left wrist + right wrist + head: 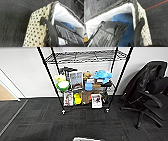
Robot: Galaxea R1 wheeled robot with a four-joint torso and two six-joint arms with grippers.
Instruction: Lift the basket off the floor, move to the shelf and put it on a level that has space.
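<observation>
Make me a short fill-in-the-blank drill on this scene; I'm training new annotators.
1. The shelf stands on dark ____ flooring.
2. Beside the shelf, against the wall, stands a black office ____.
3. On one tier, the white bowl sits in a ____ bowl.
4. Inside the basket, the cloth is ____.

Answers: carpet; chair; green; blue

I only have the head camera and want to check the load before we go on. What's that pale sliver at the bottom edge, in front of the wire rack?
Observer: That is the basket. The left wrist view shows its cream perforated side, with dark carpet beside it.
Operator: Is anything in it?
Observer: Yes. The right wrist view shows a blue cloth inside, against a white lining.
Operator: Anything else in there?
Observer: A black packet with white print partly covers the cloth.
</observation>
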